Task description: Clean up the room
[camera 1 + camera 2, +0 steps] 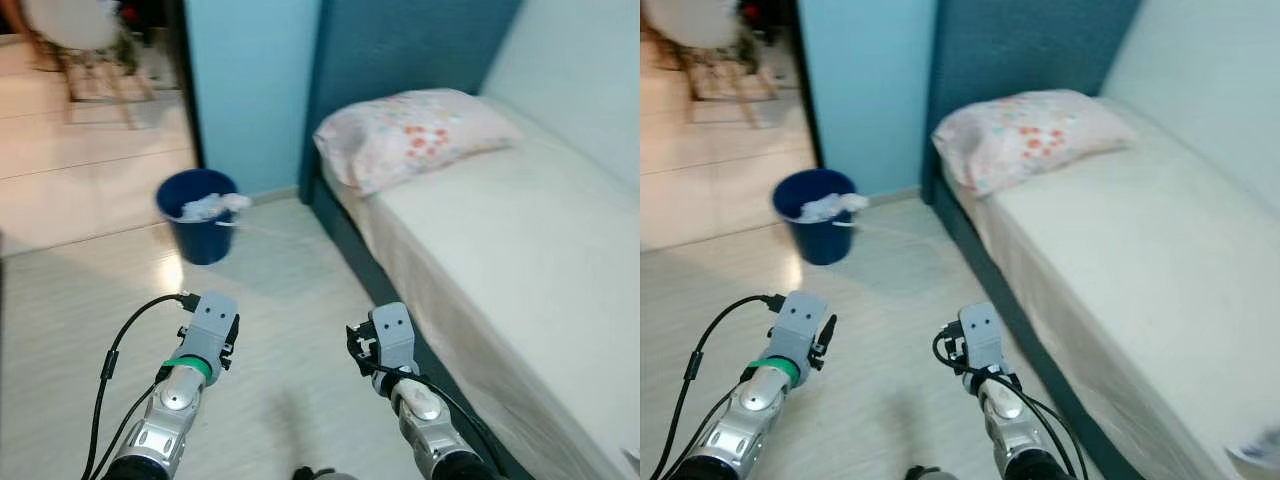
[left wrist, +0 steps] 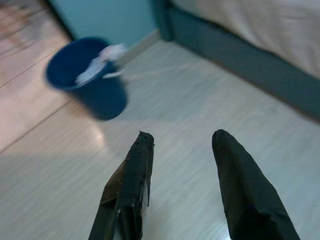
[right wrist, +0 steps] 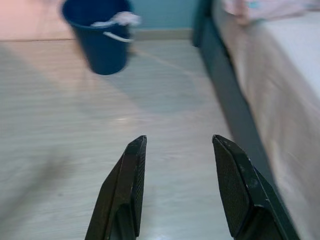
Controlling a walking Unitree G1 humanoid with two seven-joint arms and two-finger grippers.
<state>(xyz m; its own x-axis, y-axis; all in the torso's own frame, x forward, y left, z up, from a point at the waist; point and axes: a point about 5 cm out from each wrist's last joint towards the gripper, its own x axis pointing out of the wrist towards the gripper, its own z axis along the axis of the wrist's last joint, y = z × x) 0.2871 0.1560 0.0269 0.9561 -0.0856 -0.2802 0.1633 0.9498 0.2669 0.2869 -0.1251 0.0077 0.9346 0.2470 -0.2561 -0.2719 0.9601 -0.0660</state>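
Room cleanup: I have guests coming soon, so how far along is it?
Done: white trash sits in the blue bucket, and the pillow lies at the head of the bed. In hand: nothing; left gripper and right gripper are open. Left: no litter visible on the floor.

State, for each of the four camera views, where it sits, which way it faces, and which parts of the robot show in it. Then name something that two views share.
Left eye view: on the head, facing forward and down at bed, pillow; both arms show.
Right eye view: beside it, same scene.
Left wrist view: looks along the open left claw at the floor.
Right wrist view: looks along the open right claw, bed alongside.
Shared: the blue bucket holding white trash.
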